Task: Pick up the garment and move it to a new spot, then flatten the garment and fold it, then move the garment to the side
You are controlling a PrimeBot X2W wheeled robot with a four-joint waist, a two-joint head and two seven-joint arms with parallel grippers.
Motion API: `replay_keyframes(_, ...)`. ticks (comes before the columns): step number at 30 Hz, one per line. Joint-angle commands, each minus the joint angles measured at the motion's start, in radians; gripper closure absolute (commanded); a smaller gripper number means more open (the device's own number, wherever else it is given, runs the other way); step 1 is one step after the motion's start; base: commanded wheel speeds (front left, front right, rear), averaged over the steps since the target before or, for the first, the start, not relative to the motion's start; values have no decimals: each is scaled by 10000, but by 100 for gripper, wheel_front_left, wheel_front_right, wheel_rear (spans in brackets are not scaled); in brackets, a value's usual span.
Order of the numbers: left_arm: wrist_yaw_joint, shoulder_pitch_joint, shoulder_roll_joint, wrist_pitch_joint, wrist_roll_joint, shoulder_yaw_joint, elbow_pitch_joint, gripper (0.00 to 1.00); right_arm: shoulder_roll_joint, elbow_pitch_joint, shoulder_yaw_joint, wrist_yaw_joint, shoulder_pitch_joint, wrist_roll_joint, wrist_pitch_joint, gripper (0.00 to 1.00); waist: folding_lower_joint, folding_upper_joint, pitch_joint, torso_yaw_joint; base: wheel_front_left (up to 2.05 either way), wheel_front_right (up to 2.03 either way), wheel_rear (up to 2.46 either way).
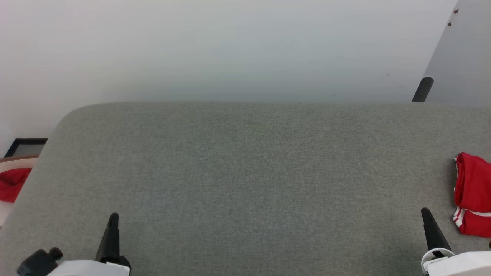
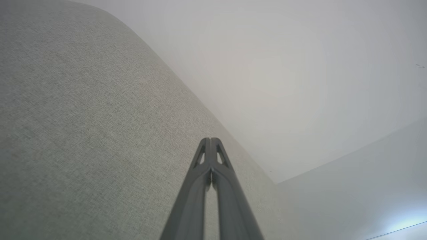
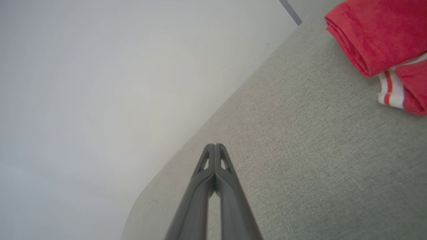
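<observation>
The garment [image 1: 473,191] lies at the far right edge of the head view, cut off by the frame. It is a compact folded stack of red knit with a band of red-and-white striped trim showing at its lower end. In the right wrist view it sits in the upper right corner, a rounded fold facing the camera. It looks light, soft and limp, so it will probably sag and lose its fold if lifted by one corner. A pinch through all layers at the thick folded edge, or at two points along it, seems the safest hold. The striped trim is a single loose layer and a poor place to grip.

The left gripper [image 1: 113,220] at the lower left and the right gripper [image 1: 425,212] at the lower right both have their fingers pressed together and hold nothing. The right one is near the garment but apart from it.

The grey fabric-covered surface [image 1: 245,172] is matte and woven with a rounded corner, and would likely drag on cloth slid across it. Beyond it is a plain pale wall [image 1: 230,50], with a dark post [image 1: 422,89] at the upper right. At the left edge a plain red cloth [image 1: 13,184] lies on a lower pale stand.
</observation>
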Motion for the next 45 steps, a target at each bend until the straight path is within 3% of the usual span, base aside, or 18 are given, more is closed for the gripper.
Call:
replay_keyframes(1,-14,-232,13,90,-327,48,-74,100,-2,-68,-63,-3,-274,347,72,100,0,-1,9,-8,0,0,0)
replay_keyframes(45,-26,-857,-597,1214,-4073,79,220,100,416,214,-305,-5,-840,4147,879,100,0,-1,212,-192,0,0,0)
